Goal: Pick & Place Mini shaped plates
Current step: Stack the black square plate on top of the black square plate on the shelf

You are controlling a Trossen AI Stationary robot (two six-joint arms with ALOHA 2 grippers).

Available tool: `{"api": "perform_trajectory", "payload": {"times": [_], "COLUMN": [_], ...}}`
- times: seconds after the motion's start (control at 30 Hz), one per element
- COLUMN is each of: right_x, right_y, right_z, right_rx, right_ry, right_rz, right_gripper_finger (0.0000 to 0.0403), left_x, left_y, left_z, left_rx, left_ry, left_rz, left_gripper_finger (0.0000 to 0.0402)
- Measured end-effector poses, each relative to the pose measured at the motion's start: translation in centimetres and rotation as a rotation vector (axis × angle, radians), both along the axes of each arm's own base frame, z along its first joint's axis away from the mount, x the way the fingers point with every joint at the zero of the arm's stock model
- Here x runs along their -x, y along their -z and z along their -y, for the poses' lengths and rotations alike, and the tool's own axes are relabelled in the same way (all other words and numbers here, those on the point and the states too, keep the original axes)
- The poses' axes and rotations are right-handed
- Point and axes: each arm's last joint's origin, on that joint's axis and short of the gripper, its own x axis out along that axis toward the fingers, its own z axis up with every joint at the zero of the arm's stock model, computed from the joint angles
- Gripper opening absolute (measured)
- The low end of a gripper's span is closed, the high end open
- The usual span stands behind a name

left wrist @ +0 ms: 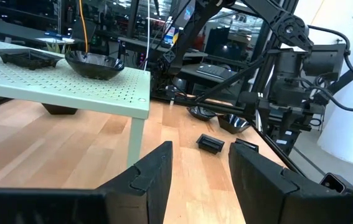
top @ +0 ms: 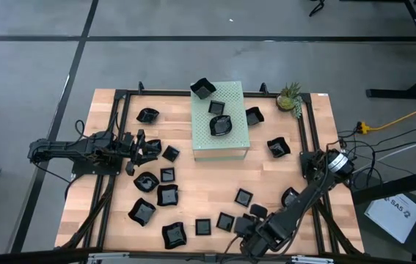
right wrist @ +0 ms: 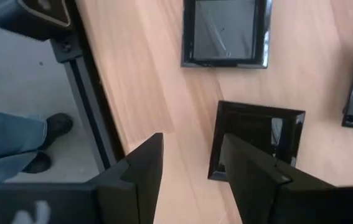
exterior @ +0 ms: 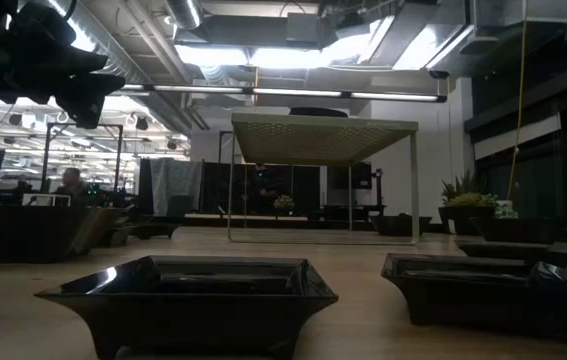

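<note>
Plates [top: 167, 195] scattered on table [top: 105, 110], three on green box [top: 233, 143]. Right gripper [right wrist: 188, 171] open, empty, over square plate [right wrist: 257, 134] near front edge. Risk: finger hits rim, plate slides off. Left gripper [left wrist: 198, 177] open, empty, waiting left.

A pale wooden table [top: 112, 213] is filling the frame's centre. Small glossy black plates [top: 167, 195] are lying scattered across it, a pale green perforated stand [top: 235, 117] is sitting upper centre, and a small spiky potted plant [top: 290, 96] is standing upper right.
</note>
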Motion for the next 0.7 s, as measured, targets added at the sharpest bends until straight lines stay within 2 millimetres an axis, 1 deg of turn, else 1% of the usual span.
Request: {"api": "perform_trajectory", "payload": {"times": [0.2, 0.33, 0.47, 0.57, 0.7], "right_x": [0.05, -0.15, 0.13, 0.24, 0.32], "right_y": [0.01, -0.10, -0.10, -0.10, -0.10], "right_z": [-0.04, -0.37, -0.71, -0.82, -0.88], "right_rx": [-0.004, -0.039, -0.037, -0.037, -0.053], "right_ry": [-0.007, -0.082, -0.148, -0.153, -0.106], "right_rz": [-0.006, 0.001, -0.003, -0.003, -0.011], "right_gripper_finger": [0.0166, 0.0166, 0.0166, 0.0166, 0.0166], "left_x": [0.00, 0.00, 0.00, 0.00, 0.00], "left_y": [-0.01, 0.00, -0.01, -0.01, -0.01], "left_z": [0.00, 0.00, 0.00, 0.00, 0.00], "left_rx": [0.000, 0.000, 0.000, 0.000, 0.000], "left_ry": [0.000, 0.000, 0.000, 0.000, 0.000], "left_rz": [0.000, 0.000, 0.000, 0.000, 0.000], "left_gripper_finger": [0.0152, 0.0152, 0.0152, 0.0152, 0.0152]}}
